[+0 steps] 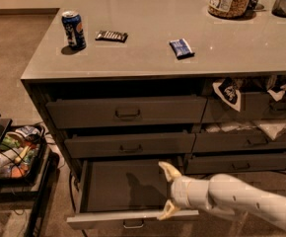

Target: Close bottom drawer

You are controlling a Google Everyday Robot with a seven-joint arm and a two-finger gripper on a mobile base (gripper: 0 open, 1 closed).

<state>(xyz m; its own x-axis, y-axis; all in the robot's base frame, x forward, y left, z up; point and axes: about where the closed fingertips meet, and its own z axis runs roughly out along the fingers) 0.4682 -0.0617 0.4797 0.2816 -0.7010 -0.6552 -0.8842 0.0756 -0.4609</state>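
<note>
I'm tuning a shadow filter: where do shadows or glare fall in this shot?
Camera view: the open gripper, over the right side of the bottom drawer, casts a dark shadow on the drawer floor to its left; the can throws a small shadow on the countertop, which shows only soft sheen.
</note>
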